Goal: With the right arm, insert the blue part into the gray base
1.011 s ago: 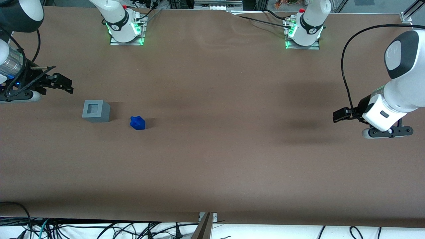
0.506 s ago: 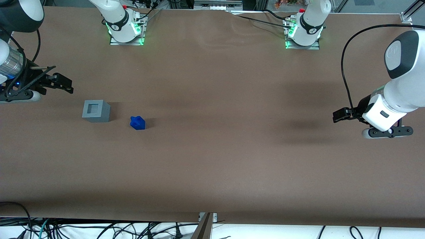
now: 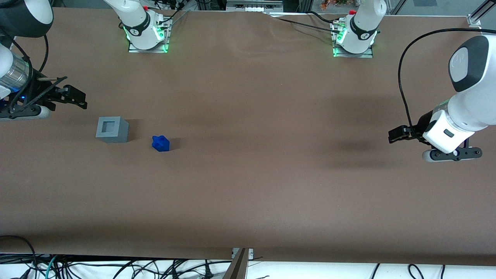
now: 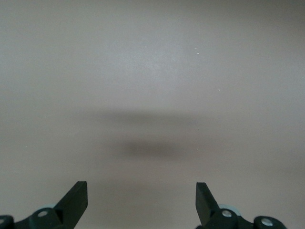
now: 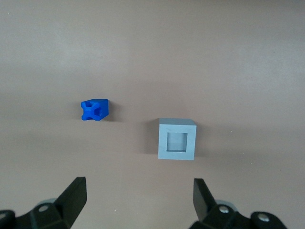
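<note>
The gray base (image 3: pixel 112 129) is a light gray cube with a square recess in its top, resting on the brown table. The blue part (image 3: pixel 161 143) lies beside it, a short gap away, toward the parked arm's end. My right gripper (image 3: pixel 75 99) hangs open and empty above the table, farther from the front camera than the base and toward the working arm's end. In the right wrist view the gray base (image 5: pixel 177 139) and the blue part (image 5: pixel 94 109) lie ahead of the open gripper (image 5: pixel 138 200), with nothing between its fingers.
The brown table surface (image 3: pixel 248 174) stretches wide around both pieces. Two arm bases with green lights (image 3: pixel 146 34) stand at the table's edge farthest from the front camera. Cables hang along the near edge.
My right gripper has shifted very slightly toward the parked arm's end. The blue part and the gray base have not moved.
</note>
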